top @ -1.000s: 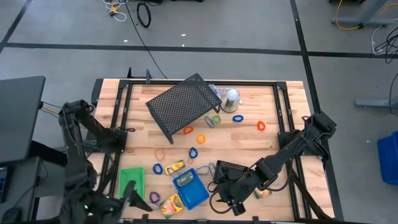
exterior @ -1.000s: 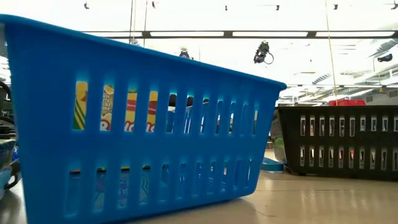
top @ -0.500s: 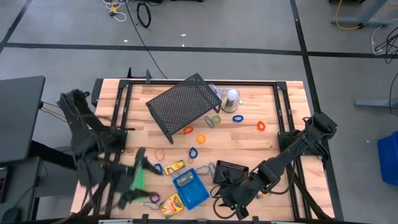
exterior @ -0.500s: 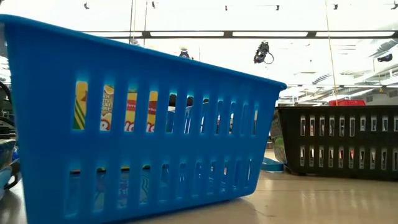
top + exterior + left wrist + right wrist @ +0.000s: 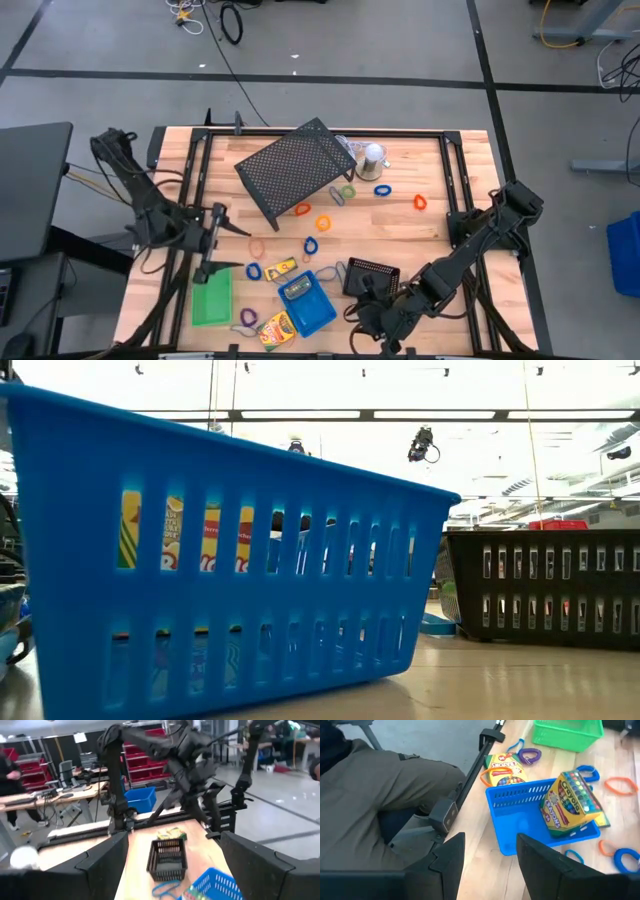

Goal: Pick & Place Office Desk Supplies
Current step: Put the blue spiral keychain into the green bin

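1. The left gripper [image 5: 222,243], jaws wide and empty, has swung off the green tray [image 5: 211,297] toward mid-table, so a fresh pick looks under way.
2. The right gripper [image 5: 372,322] hangs just beside the blue tray, part-open, holding nothing.
3. One crayon box [image 5: 570,803] leans in the blue tray; its base is hidden.

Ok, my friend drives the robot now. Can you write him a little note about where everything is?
Left gripper: open, empty, beyond the green tray.
Right gripper: open, empty, at the table's near edge beside the blue tray.
Done: one crayon box lies in the blue tray.
Left: a second crayon box beside the blue tray, a third just beyond it, elastic loops scattered mid-table. Black mesh tray looks empty.
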Motion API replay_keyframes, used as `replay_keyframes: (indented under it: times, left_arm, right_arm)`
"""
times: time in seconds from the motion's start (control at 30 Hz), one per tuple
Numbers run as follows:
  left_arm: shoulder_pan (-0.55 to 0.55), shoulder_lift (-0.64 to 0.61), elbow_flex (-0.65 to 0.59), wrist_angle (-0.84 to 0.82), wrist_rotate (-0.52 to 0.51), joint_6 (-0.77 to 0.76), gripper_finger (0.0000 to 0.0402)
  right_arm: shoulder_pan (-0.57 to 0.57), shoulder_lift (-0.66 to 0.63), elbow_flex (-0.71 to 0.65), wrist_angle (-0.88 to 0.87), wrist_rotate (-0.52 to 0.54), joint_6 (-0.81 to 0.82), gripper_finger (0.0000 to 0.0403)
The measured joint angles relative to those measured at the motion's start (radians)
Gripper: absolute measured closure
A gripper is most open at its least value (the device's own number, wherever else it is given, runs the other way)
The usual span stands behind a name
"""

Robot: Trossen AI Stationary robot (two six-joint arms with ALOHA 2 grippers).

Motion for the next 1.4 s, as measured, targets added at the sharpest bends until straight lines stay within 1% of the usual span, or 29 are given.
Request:
replay_keyframes:
  times: [0.1,0.17,0.27,0.37,0.43,0.53,0.6,0.7,0.8,0.93,1.0,1.1,1.17,1.27,1.4]
  left_arm:
    - [0.014,-0.041,-0.153,0.136,-0.002,-0.019,0.0080]
    - [0.027,-0.050,-0.245,0.237,0.000,-0.033,0.0080]
    - [0.041,-0.047,-0.343,0.377,0.004,-0.041,0.0080]
    - [0.041,-0.045,-0.414,0.445,0.003,-0.052,0.0080]
    - [0.041,-0.046,-0.445,0.494,0.001,-0.058,0.0080]
    - [0.041,-0.045,-0.471,0.518,-0.001,-0.059,0.0080]
    - [0.041,-0.046,-0.471,0.525,0.000,-0.054,0.0080]
    - [0.041,-0.045,-0.471,0.530,0.000,-0.039,0.0080]
    - [0.041,-0.045,-0.471,0.538,0.000,-0.030,0.0080]
    - [0.041,-0.045,-0.471,0.544,0.000,-0.027,0.0080]
    - [0.041,-0.045,-0.471,0.542,0.000,-0.028,0.0080]
    - [0.041,-0.045,-0.471,0.536,0.000,-0.031,0.0080]
    - [0.041,-0.045,-0.471,0.531,-0.001,-0.034,0.0080]
    - [0.041,-0.040,-0.471,0.504,-0.023,-0.050,0.0080]
    - [0.041,-0.030,-0.471,0.476,-0.054,-0.087,0.0079]
  right_arm:
    - [0.008,0.000,0.000,-0.022,0.005,0.055,0.0218]
    - [0.015,0.000,0.000,-0.035,0.028,0.089,0.0218]
    - [0.024,0.000,0.000,-0.035,0.061,0.101,0.0218]
    - [0.034,0.000,0.000,-0.005,0.101,0.064,0.0218]
    - [0.042,0.000,0.000,0.039,0.108,0.037,0.0218]
    - [0.059,-0.011,0.000,0.069,0.111,-0.004,0.0218]
    - [0.072,-0.031,-0.013,0.071,0.148,-0.009,0.0218]
    - [0.091,-0.108,-0.122,0.150,0.214,-0.008,0.0218]
    - [0.107,-0.237,-0.305,0.349,0.245,-0.005,0.0218]
    - [0.133,-0.422,-0.587,0.682,0.252,0.001,0.0218]
    - [0.154,-0.494,-0.715,0.788,0.282,0.045,0.0218]
    - [0.199,-0.572,-0.853,0.795,0.370,0.221,0.0218]
    - [0.233,-0.591,-0.911,0.774,0.423,0.349,0.0218]
    - [0.275,-0.589,-0.928,0.731,0.482,0.483,0.0222]
    - [0.289,-0.587,-0.884,0.544,0.517,0.600,0.0240]
